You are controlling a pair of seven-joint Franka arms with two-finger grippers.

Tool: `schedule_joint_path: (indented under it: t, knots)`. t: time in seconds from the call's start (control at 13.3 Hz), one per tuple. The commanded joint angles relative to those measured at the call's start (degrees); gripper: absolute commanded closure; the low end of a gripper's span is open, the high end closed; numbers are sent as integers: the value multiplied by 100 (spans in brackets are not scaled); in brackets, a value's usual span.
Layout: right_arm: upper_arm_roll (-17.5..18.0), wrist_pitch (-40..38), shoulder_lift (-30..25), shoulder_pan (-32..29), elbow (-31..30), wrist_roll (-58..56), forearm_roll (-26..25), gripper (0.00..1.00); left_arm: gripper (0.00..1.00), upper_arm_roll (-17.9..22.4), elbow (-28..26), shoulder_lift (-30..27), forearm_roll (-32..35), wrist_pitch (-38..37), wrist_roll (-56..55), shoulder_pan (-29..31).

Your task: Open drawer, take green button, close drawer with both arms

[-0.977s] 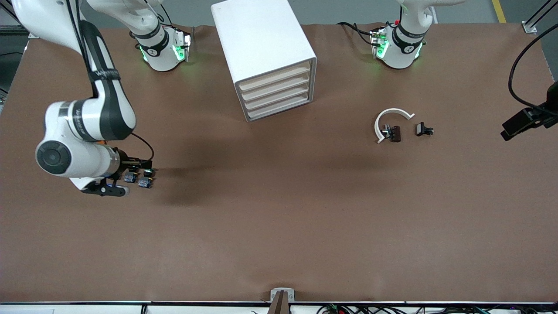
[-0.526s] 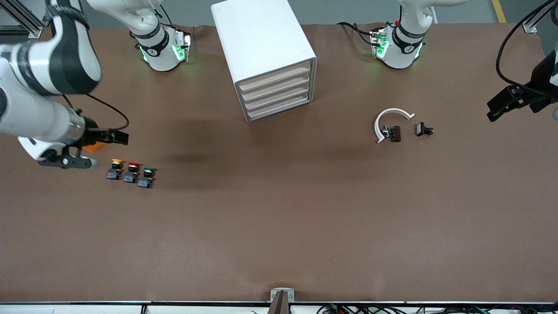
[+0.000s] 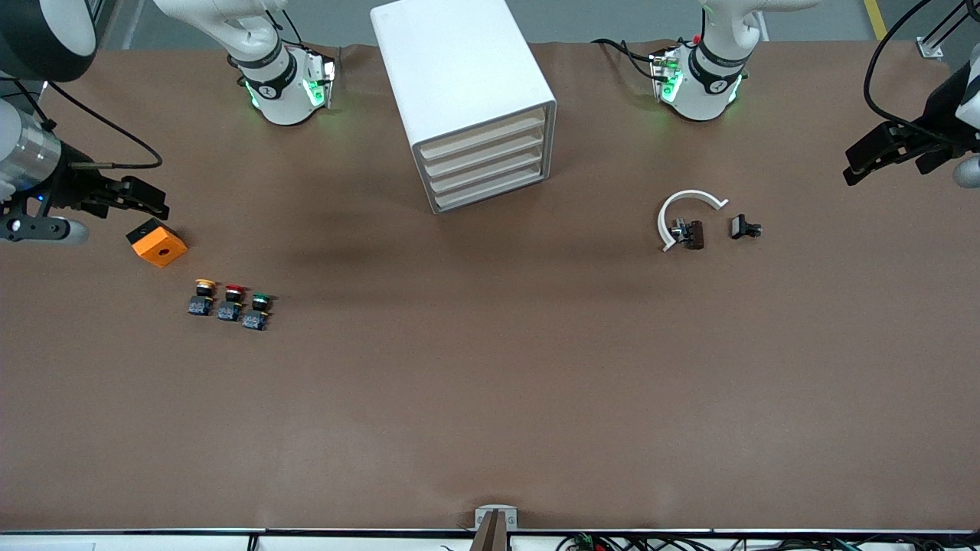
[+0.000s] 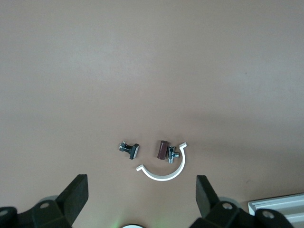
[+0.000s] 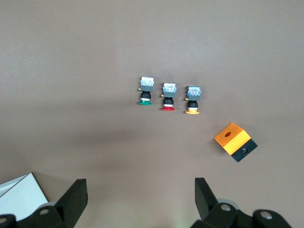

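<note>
Black jaws [image 3: 138, 197] [image 3: 873, 157] raised, spread

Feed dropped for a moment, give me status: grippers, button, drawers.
Right gripper open, empty, above orange block. Left gripper open, empty, at its table end. Green button on table beside red and yellow ones. Drawer unit all shut.

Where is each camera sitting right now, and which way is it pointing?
Front view: high across the table, facing both bases; shows the drawer cabinet, the right gripper open over the table's right-arm end, the left gripper open over the left-arm end.
Left wrist view: looks down between its own open fingers at the white curved clip.
Right wrist view: looks down between its own open fingers at the green button and orange block.
Shared: front and right wrist both show the three buttons.
</note>
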Motion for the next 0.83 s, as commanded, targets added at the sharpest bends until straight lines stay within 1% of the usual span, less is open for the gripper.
schedule_joint_path:
  t: [0.0, 0.15, 0.3, 0.38, 0.53, 0.6, 0.68, 0.75]
  knots:
    - [40, -67, -271, -53, -15, -48, -79, 0, 0, 26, -394, -347, -109, 58, 333, 9]
    - [22, -75, -280, -70, 38, -57, -88, 0, 0, 0, -588, -471, -109, 85, 352, -9]
    - [22, -75, -280, -53, 47, -57, -96, 0, 0, -27, -912, -672, -109, 260, 352, -44]
    - [39, -75, -280, -70, 91, -57, -96, 0, 0, -27, -966, -708, -109, 287, 352, -53]
    - [232, -75, -262, -359, 126, -92, -88, 0, 0, -35, -958, -717, -109, 287, 352, -62]
    - [433, -75, -271, -561, 126, -144, -88, 0, 0, -70, -949, -709, -109, 287, 361, -62]
    - [505, -67, -262, -641, 126, -180, -88, 0, 0, -79, -932, -691, -109, 270, 396, -62]
    - [497, -75, -262, -642, 126, -180, -88, 0, 0, -79, -879, -648, -109, 270, 396, -62]
